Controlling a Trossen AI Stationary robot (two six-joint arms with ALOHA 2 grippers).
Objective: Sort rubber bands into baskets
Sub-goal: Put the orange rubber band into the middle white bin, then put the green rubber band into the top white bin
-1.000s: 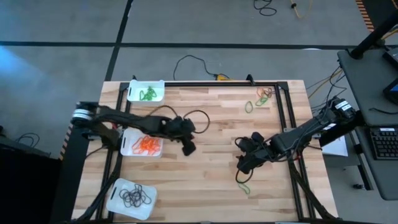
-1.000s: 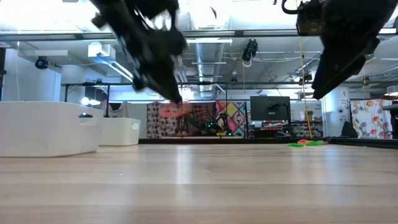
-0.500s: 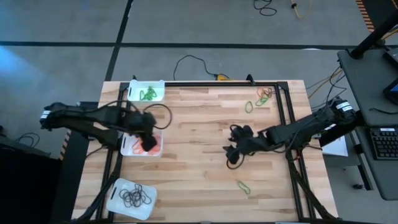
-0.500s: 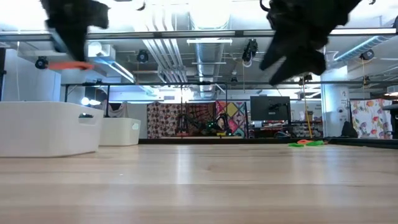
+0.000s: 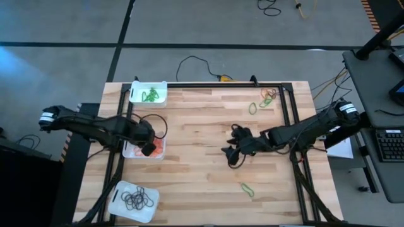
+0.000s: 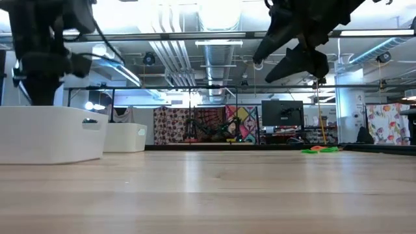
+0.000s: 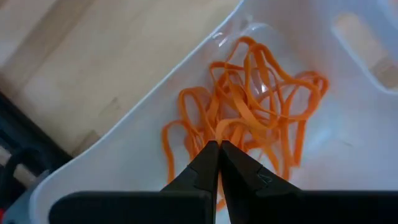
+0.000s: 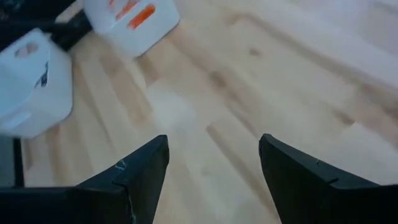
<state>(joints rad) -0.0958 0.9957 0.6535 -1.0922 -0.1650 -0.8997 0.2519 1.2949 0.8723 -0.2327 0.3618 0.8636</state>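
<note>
Three white baskets stand along the table's left side. The far one holds green rubber bands, the middle one orange ones, and the near one black ones. My left gripper hangs over the middle basket, pointing down, shut on an orange band. My right gripper stands open above the bare table middle, with nothing between its fingers. In the low view the middle basket's wall hides my left fingertips. My left gripper pinches an orange band at the very tips of its two shut fingers, coming from above and pointing down. The band reaches down onto the heap of orange bands in the middle basket. Which part of the loop is held cannot be told.
One green band lies loose on the table's near right. A small heap of green and orange bands lies at the far right. Black frame rails run along the table's sides, and a cable trails off the far edge.
My left gripper has swung from the table's middle toward its left edge, carrying the orange band. It has tipped to point down and now stands over the middle basket. My right gripper has drifted toward the table's middle, away from the loose green band, and stayed open.
</note>
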